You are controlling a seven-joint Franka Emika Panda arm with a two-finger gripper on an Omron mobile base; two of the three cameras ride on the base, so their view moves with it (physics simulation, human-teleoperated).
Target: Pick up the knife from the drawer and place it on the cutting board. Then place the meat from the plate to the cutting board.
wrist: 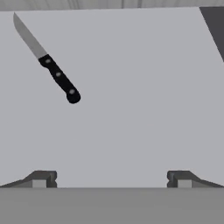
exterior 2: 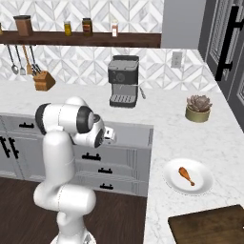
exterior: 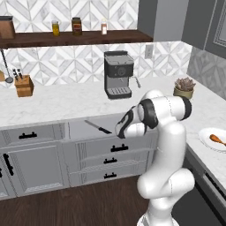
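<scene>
Steel knife [wrist: 47,61] probably beyond claw [wrist: 112,179].

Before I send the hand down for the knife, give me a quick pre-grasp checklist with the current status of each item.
1. Drawer open, knife reachable: ok. The knife lies flat on the pale drawer floor.
2. Gripper open: ok, fingertips spread wide, nothing between them.
3. Gripper centred over the knife: not ok. In the hand view the knife sits toward the upper left, well off the line between the fingertips.
4. Jaws aligned across the handle: not ok. The handle lies diagonally to them.
5. Cutting board free for the drop: ok on the visible part.
6. Meat waiting on the plate: ok.
</scene>
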